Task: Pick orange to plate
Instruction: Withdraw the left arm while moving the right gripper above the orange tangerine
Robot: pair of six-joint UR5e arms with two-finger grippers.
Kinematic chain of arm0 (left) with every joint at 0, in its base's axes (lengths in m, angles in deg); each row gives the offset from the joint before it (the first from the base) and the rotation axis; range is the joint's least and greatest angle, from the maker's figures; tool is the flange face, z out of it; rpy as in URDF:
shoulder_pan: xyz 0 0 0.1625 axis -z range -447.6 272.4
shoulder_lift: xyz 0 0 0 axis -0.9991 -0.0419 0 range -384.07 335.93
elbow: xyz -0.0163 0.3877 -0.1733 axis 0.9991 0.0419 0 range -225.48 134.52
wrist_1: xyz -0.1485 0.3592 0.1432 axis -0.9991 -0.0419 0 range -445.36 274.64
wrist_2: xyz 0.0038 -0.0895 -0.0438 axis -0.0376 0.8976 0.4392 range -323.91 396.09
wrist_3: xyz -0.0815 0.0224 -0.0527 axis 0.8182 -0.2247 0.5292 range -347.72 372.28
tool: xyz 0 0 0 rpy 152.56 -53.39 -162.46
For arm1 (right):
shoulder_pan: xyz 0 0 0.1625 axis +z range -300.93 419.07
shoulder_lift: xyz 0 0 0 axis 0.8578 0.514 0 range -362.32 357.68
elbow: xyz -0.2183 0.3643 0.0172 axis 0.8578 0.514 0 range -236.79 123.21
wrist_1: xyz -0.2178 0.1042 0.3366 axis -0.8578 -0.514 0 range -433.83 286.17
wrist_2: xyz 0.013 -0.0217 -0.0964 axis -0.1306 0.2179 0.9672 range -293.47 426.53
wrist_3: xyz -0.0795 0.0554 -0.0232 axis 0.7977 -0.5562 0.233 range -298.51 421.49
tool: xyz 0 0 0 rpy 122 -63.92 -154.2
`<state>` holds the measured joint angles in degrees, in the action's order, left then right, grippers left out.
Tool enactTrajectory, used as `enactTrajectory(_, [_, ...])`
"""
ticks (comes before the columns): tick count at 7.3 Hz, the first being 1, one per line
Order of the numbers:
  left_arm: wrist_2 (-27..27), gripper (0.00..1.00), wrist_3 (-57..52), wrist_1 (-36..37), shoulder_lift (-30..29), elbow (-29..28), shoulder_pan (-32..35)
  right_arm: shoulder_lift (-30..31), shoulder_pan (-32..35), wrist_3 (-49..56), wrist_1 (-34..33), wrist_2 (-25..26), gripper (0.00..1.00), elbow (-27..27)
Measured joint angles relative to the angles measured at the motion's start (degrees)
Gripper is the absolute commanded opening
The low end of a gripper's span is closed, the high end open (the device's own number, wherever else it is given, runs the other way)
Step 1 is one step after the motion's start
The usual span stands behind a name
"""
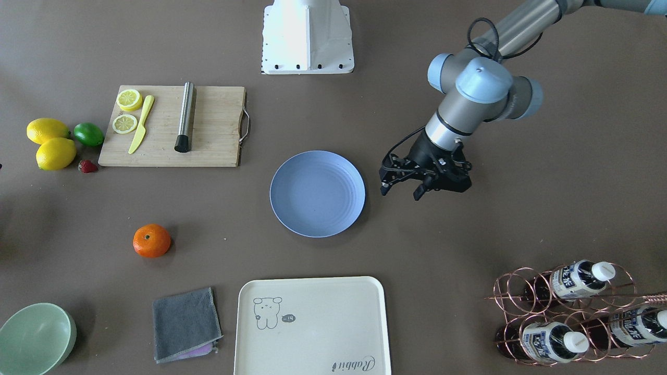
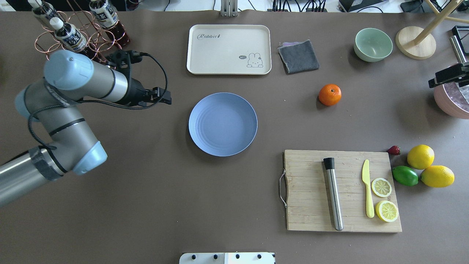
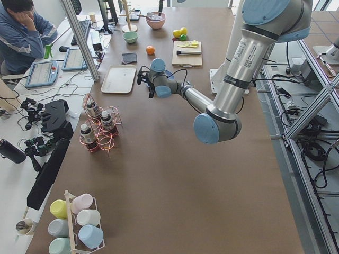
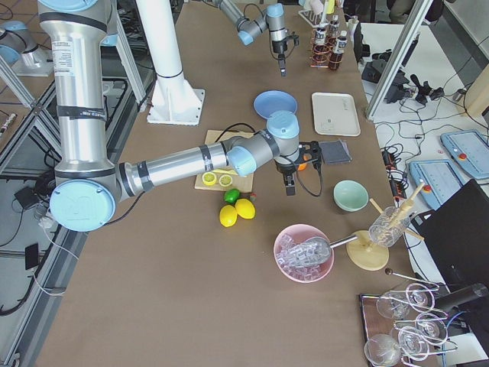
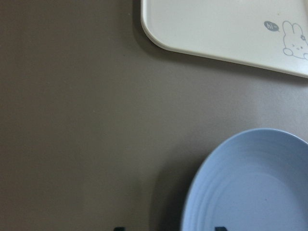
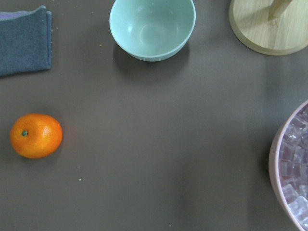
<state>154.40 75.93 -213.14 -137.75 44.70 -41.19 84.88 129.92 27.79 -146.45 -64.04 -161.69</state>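
Observation:
The orange rests alone on the brown table, right of the periwinkle-blue plate, which holds nothing. In the right wrist view the orange lies at the left, its stem dot up. My right gripper hangs at the table's right edge, well right of the orange; its fingers stand open. My left gripper hovers just off the plate's rim on my left, open and holding nothing. The left wrist view shows the plate at lower right.
A cream tray, grey cloth and green bowl lie beyond the plate. A cutting board carries a metal muddler, knife and lemon slices. Lemons and a lime sit right. Bottle rack, pink ice bowl.

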Motion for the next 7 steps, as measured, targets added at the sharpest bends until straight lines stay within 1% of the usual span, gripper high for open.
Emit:
enactTrajectory(1, [7.58,0.98,-8.61,0.06,3.88,0.41,7.04,-2.48,-3.47,-4.63,-0.32,2.61,1.0,0.16])
enactTrajectory(2, [13.97,0.98,-18.14,0.69,8.19,0.47,14.06,-4.94,-6.52,-8.37,-1.17,4.9,1.0,0.45])
enactTrajectory(3, [18.29,0.98,-28.88,3.83,12.31,0.48,20.8,-7.7,-9.13,-11.24,-3.29,7.15,1.0,0.83])
enactTrajectory(4, [20.17,0.98,-41.75,10.1,15.16,0.25,27.41,-10.34,-11.39,-13.11,-5.91,9.35,1.0,1.34])
enactTrajectory(5, [19.76,0.98,-56.07,18.03,16.69,-0.18,33.85,-11.94,-12.95,-13.91,-7.5,10.69,1.0,1.83])
enactTrajectory(6, [18.28,0.98,-67.95,26.55,17.37,-0.4,39.13,-12.64,-14.06,-14.22,-8.09,11.28,1.0,2.18])
enactTrajectory(7, [17.24,0.98,-74.38,35.13,17.48,-0.39,42.02,-12.89,-14.88,-14.32,-8.18,11.52,1.0,2.68])
